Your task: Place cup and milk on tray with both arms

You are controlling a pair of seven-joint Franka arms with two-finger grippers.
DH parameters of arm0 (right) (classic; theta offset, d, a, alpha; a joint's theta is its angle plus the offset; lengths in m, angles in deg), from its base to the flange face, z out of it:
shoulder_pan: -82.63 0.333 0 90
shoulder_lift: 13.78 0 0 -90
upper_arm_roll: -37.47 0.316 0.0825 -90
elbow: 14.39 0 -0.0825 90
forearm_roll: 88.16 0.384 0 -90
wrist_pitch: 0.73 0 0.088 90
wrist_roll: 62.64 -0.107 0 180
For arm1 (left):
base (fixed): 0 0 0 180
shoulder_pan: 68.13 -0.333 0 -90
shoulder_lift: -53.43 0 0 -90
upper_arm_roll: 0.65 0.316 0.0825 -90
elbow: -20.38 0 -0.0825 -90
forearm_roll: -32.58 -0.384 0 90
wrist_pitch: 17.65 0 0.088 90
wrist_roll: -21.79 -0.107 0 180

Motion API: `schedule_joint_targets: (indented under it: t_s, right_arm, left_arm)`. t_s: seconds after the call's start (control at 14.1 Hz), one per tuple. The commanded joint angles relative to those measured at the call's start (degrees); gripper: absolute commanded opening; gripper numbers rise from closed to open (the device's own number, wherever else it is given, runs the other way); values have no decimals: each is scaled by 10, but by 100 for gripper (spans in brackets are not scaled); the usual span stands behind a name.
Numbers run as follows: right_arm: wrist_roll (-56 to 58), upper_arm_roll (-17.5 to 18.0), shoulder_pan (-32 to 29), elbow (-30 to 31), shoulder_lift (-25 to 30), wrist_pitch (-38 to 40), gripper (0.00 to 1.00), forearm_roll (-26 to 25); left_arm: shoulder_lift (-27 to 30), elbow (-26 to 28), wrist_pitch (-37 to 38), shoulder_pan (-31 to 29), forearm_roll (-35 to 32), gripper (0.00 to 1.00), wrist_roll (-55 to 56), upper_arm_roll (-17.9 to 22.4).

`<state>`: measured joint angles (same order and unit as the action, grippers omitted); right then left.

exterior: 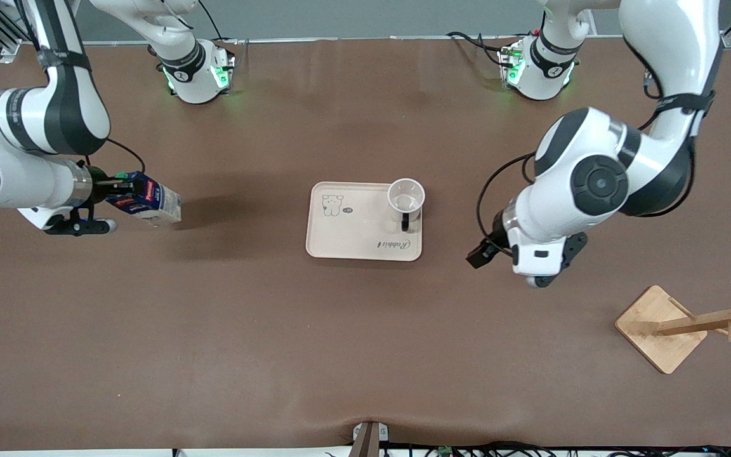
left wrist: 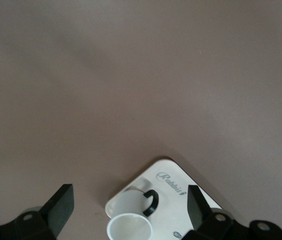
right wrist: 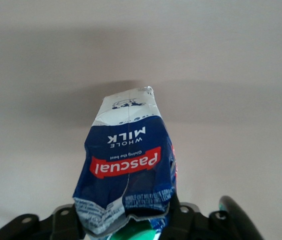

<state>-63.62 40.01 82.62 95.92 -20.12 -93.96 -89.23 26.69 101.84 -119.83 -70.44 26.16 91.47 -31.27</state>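
Black and clenched, my right gripper (exterior: pixel 113 185) had the small dark blue milk carton (exterior: pixel 148 201) by its green-capped top, the carton hanging tilted with its pale base pointing toward the tray. It hung over bare tabletop (exterior: pixel 226 330) toward the right arm's end, well apart from the flat cream rectangular tray with rounded corners (exterior: pixel 353 238). In the right wrist view the blue card looked creased and dented near the fingers, so I judged it soft: a firmer squeeze would crumple it further, and a slack one might let it swing.

To finish the step well I reckoned I had to carry the carton across to the bare part of the tray by the little animal drawing, turn it upright so the pale base met the surface squarely, and let go only once it stood. That spot keeps it clear of the white ceramic mug with the black loop handle (exterior: pixel 406 197), which already sat upright in the tray's corner toward the left arm's end, handle facing the front camera.

My left gripper (left wrist: pixel 128 207) was moving, released, fingers spread with nothing between them, over the tabletop just beside that end of the tray.

Smooth matte brown covered the tabletop; the tray looked slick with a low lip.
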Motion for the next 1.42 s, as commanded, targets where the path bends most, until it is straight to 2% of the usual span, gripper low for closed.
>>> schedule_joint_targets:
  t_s: [0.0,0.21,0.28,0.43,0.57,0.85,1.0,1.14,1.21,1.35]
  right_arm:
    - [-80,-2,47,-38,0,35,0,-3]
    - [-112,-3,126,-77,-3,54,0,-4]
    - [-163,-2,140,-78,-6,53,0,4]
    - [-261,-2,159,-83,-10,52,0,67]
    - [-271,-2,168,-94,-32,45,0,106]
    - [-300,-2,254,-116,-74,-42,0,127]
    - [-346,-2,279,-141,-124,-65,0,130]
    - [-374,-2,319,-191,-171,-69,0,141]
    - [-391,-2,335,-211,-201,-71,0,141]
    - [-420,-2,352,-219,-226,-109,0,142]
  left_arm:
    - [40,7,15,-49,-12,100,-75,-2]
    - [77,7,37,-97,-12,100,-153,-2]
    - [84,6,47,-110,-12,100,-181,-2]
    - [105,6,66,-126,-12,100,-203,-1]
    - [113,5,83,-127,-12,100,-207,-1]
    - [146,1,91,-135,-12,100,-247,-2]
    - [178,6,95,-134,-10,100,-303,4]
    - [207,12,117,-104,0,100,-386,64]
    - [223,15,139,-63,4,100,-429,118]
    - [244,19,163,0,19,100,-505,201]
